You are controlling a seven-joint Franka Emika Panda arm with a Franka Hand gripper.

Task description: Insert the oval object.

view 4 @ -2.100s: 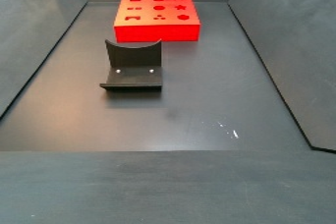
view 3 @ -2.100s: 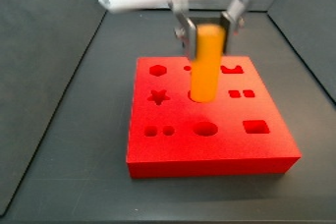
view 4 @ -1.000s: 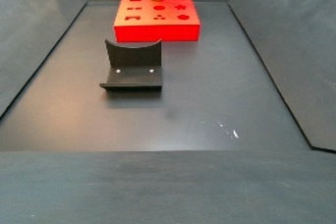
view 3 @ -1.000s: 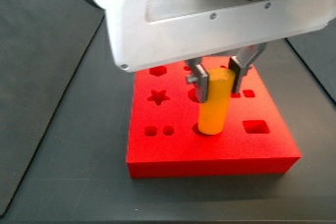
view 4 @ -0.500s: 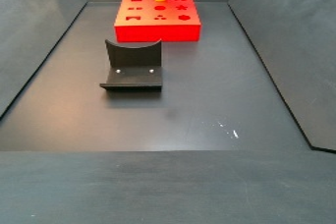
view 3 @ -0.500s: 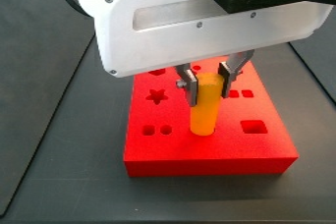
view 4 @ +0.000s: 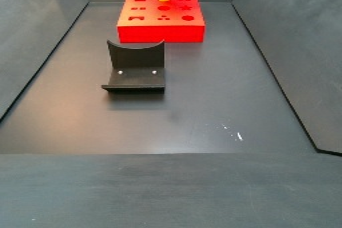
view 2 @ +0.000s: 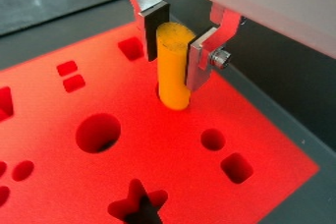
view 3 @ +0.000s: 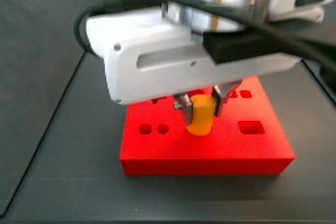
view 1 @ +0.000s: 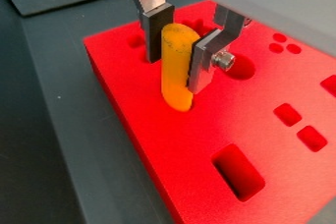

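Fixture [view 4: 134, 68] of dark metal stands on the dark floor toward the left in a side view, with the red block [view 4: 162, 19] farther back and slightly right of it. Over that block the gripper [view 2: 178, 39] is clamped on the oval object [view 2: 174, 64], its silver fingers [view 1: 206, 55] pressing the orange-yellow peg from both sides. The peg stands upright with its lower end down in a round hole in the block; in a side view it shows below the white arm housing [view 3: 197, 116].
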